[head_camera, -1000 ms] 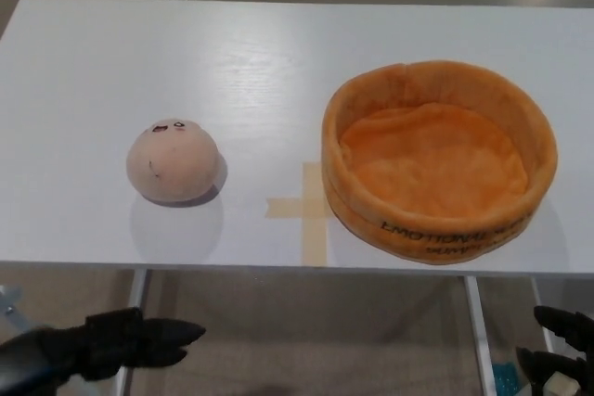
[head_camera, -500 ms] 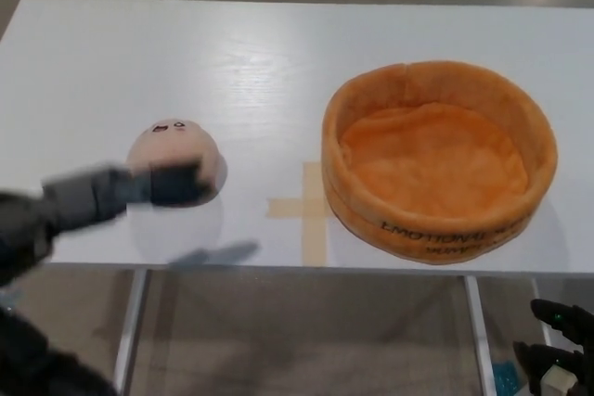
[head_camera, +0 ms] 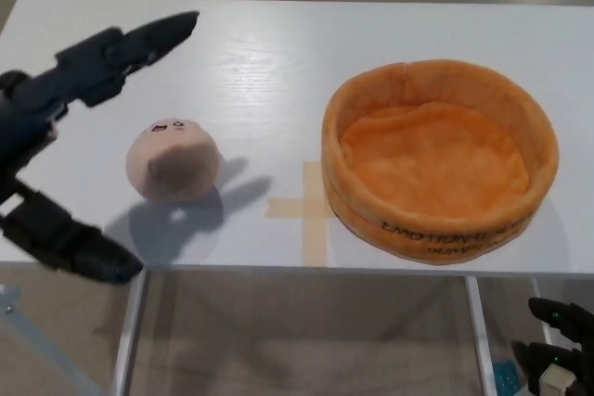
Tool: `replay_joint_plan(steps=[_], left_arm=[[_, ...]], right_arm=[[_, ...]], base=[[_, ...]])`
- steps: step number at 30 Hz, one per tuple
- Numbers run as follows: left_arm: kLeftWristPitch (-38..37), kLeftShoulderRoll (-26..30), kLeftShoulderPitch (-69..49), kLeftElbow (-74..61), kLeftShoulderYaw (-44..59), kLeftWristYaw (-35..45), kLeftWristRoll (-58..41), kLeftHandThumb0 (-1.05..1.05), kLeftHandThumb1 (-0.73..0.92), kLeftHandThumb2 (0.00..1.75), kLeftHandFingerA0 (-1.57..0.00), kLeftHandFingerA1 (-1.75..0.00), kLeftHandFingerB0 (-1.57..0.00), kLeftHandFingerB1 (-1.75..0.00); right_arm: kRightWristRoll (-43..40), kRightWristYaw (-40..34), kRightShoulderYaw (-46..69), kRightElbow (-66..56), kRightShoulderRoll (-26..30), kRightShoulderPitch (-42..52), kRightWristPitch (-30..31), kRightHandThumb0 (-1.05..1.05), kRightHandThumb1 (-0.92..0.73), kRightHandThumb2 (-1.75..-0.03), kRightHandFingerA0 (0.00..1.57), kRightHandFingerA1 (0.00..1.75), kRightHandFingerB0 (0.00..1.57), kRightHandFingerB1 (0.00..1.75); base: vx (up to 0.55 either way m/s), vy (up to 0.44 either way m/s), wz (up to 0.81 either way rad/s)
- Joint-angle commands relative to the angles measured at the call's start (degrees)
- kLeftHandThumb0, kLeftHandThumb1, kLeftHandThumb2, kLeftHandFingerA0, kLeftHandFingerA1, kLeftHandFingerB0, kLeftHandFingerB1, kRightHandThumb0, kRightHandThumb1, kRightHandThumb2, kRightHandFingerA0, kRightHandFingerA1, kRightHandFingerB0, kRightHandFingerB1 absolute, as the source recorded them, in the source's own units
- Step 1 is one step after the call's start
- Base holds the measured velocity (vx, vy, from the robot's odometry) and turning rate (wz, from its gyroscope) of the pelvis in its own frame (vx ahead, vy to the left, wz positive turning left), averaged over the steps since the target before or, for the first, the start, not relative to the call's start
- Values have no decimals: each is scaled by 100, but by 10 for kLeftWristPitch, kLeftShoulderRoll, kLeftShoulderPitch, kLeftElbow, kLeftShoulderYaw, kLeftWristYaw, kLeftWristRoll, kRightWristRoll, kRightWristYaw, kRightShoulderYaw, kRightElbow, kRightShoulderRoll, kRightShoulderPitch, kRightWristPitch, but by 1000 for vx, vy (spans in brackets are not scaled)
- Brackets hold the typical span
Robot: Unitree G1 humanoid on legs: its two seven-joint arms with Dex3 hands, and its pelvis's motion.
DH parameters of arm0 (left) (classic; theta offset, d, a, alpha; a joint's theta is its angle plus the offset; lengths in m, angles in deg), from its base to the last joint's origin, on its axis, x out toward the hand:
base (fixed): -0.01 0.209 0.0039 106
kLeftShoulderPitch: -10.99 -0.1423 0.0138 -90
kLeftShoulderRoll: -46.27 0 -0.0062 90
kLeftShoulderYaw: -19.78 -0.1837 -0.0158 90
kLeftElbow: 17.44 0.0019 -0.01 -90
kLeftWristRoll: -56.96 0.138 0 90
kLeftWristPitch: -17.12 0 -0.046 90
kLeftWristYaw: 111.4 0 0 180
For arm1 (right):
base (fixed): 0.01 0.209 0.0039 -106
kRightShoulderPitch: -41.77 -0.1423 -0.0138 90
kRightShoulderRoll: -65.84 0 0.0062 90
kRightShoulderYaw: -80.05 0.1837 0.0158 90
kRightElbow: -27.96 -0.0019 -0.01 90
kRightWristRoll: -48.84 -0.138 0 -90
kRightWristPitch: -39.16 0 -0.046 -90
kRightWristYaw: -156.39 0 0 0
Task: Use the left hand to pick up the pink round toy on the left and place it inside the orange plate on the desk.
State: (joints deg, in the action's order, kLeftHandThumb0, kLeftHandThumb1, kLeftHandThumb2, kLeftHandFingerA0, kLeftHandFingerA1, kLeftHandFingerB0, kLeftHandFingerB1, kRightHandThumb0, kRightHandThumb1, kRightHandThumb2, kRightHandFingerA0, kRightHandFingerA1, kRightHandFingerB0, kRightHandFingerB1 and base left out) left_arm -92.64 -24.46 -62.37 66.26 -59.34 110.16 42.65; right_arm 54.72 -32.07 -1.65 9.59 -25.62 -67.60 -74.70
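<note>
Bare desk (head_camera: 278, 62) lies between the pink toy (head_camera: 173, 160) and orange plate (head_camera: 438, 159).

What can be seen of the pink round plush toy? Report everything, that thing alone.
The pink round plush toy is a soft, dome-shaped ball of fuzzy fabric, pale pink, with a small face of dark and reddish marks near its top. It sits on the white desk, left of the orange plush plate and apart from it, with a tan tape cross between them. The black left hand is spread open in the air well above it, not touching it. A shadow falls across its front.
</note>
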Motion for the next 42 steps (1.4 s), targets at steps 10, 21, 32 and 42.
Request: replay_joint_plan(steps=[10, 21, 32, 42], left_arm=[[-6, 12, 188, 240, -167, -193, 373, -53, 37, 74, 0, -2, 0, -11], [21, -9, 268, 414, -286, -259, 451, -56, 38, 77, 0, 0, 0, -21], [28, -18, 313, 542, -358, -293, 466, -58, 39, 76, 0, 0, -2, -19], [12, -28, 345, 640, -403, -348, 479, -59, 40, 77, 0, 0, -3, -22]], right_arm=[[-5, 15, -3, 6, 4, 8, 2, -22, -55, -56, 48, 44, 47, 40], [-4, 25, -9, 3, 7, 12, 7, -23, -56, -56, 45, 43, 45, 39], [-3, 26, -12, 5, 7, 13, 5, -24, -56, -56, 46, 43, 46, 40], [-6, 24, -10, 7, 5, 9, 8, -22, -55, -56, 47, 45, 47, 40]], base=[[0, 0, 0], [0, 0, 0], [0, 0, 0], [0, 0, 0]])
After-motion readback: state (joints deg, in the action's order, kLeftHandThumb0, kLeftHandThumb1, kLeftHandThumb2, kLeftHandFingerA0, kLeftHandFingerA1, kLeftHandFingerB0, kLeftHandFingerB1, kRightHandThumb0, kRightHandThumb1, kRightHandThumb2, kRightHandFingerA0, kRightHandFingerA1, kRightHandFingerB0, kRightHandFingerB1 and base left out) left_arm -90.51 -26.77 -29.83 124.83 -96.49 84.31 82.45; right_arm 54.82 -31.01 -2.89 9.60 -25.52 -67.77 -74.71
